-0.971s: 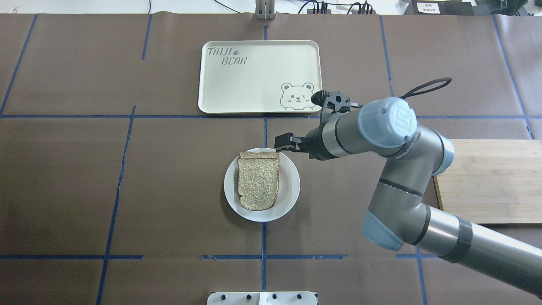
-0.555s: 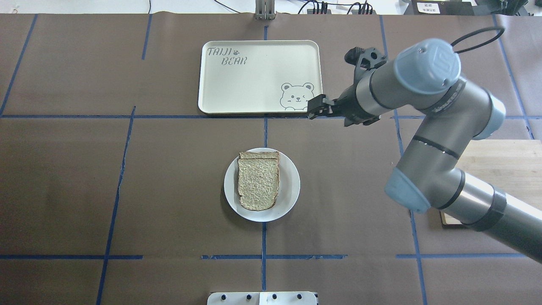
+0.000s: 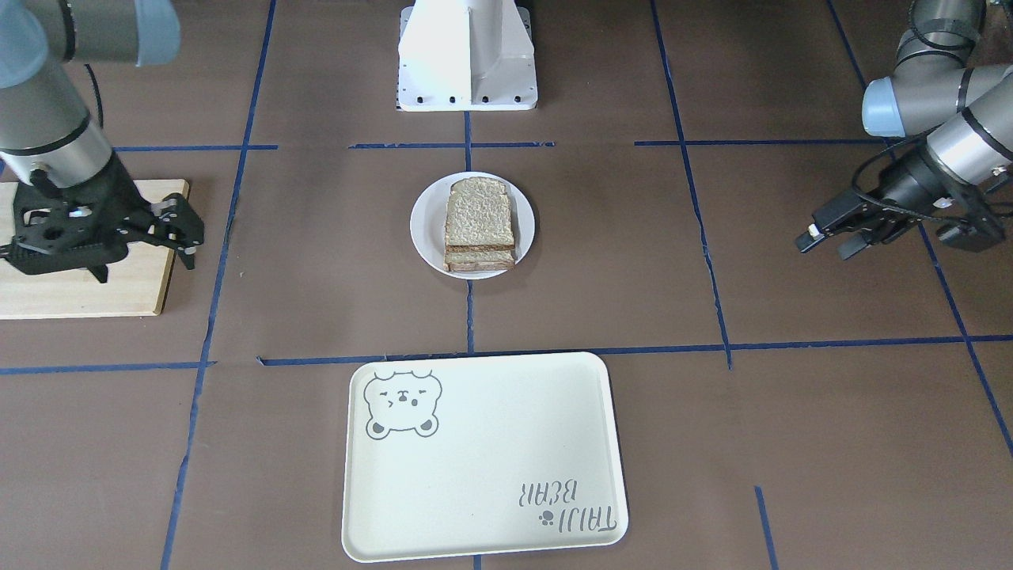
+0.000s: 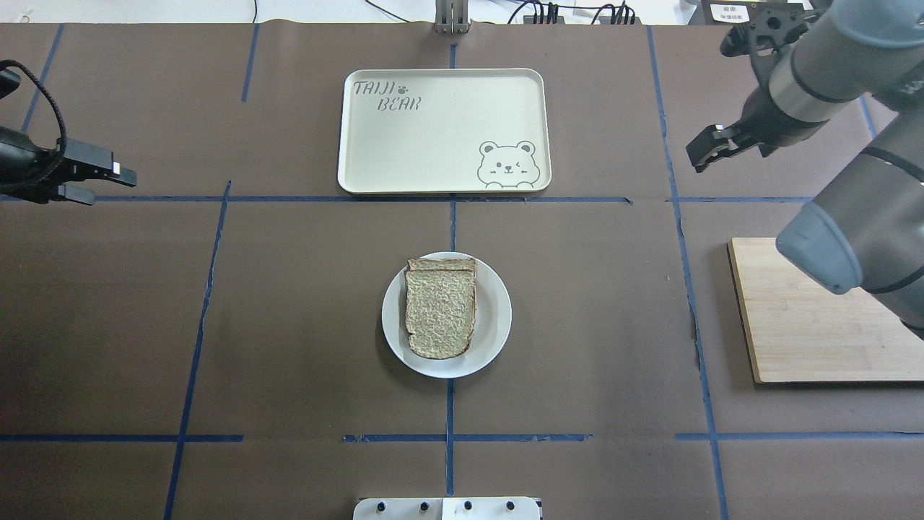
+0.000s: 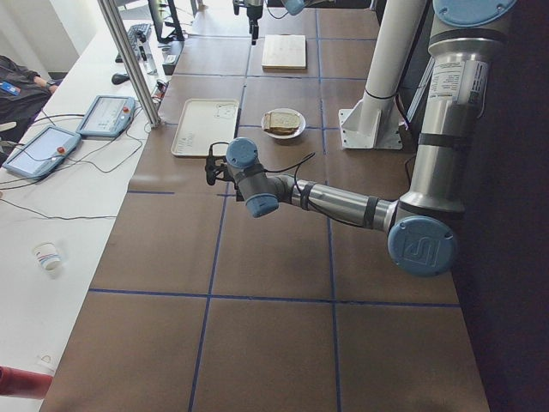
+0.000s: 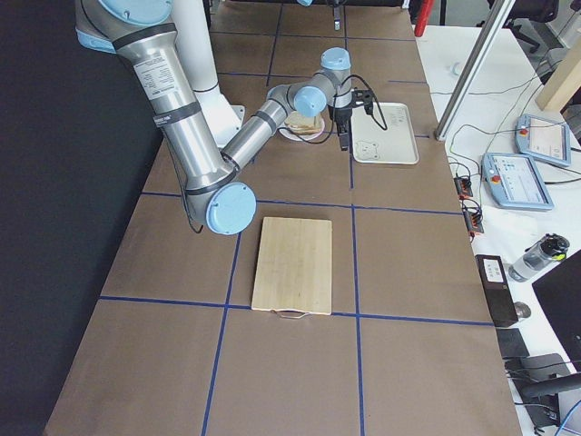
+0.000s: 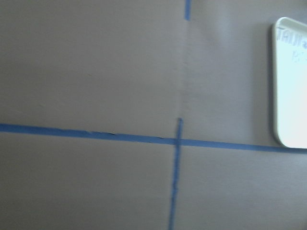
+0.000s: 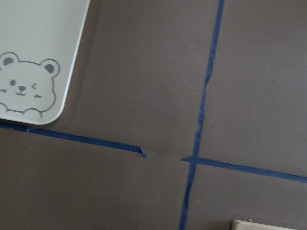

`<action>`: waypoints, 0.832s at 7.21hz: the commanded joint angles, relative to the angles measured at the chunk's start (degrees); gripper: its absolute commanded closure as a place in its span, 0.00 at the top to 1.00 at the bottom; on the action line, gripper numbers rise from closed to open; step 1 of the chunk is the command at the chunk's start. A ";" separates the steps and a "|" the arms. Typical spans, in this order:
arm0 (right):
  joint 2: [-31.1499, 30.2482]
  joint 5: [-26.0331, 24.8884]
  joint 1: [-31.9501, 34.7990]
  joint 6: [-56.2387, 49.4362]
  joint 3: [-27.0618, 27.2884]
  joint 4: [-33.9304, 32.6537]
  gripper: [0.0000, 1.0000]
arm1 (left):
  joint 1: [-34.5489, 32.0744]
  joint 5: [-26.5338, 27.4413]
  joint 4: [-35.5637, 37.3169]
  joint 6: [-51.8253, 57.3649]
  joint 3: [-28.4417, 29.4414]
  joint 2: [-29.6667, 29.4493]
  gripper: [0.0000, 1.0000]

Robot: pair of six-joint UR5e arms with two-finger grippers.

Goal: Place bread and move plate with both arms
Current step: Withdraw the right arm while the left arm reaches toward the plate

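The bread (image 4: 440, 312), a domed coarse-crumb slice with dark crust, lies on the small white plate (image 4: 497, 318) at the table's middle. It lies on top of another slice, whose edge shows at the far side (image 4: 442, 263). The bread (image 3: 478, 212) and plate (image 3: 423, 226) also show in the front view. My right gripper (image 4: 704, 153) is open and empty, raised far to the back right of the plate. My left gripper (image 4: 101, 184) is open and empty at the far left edge, well away from the plate. Both also show in the front view: left, right.
A cream tray with a bear drawing (image 4: 440, 130) lies beyond the plate; its corner shows in both wrist views (image 7: 292, 86) (image 8: 33, 62). A wooden cutting board (image 4: 816, 318) lies at the right. The white pedestal base (image 3: 467, 55) stands at the near edge.
My right gripper has drawn back from beside the plate, up and away to the back right. My left gripper has come into view at the left edge. Bread and plate have not moved.
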 commanded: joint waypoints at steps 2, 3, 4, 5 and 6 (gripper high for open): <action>-9.28 7.08 9.38 -14.19 -0.66 0.15 1.00 | 11.16 11.94 -17.64 -25.61 0.38 -1.48 1.00; -9.83 9.45 11.66 -15.43 -1.97 0.16 1.00 | 14.60 15.91 -20.40 -29.35 -0.06 -1.48 0.99; -10.70 12.61 14.73 -21.01 -4.16 0.16 1.00 | 17.42 18.30 -22.26 -32.95 -0.15 -2.09 0.91; -10.89 14.73 17.63 -25.94 -6.36 0.16 1.00 | 19.97 20.50 -22.19 -36.21 0.03 -4.53 0.79; -12.46 17.80 19.49 -29.21 -7.95 0.16 1.00 | 23.74 22.08 -22.01 -37.89 0.55 -6.04 0.68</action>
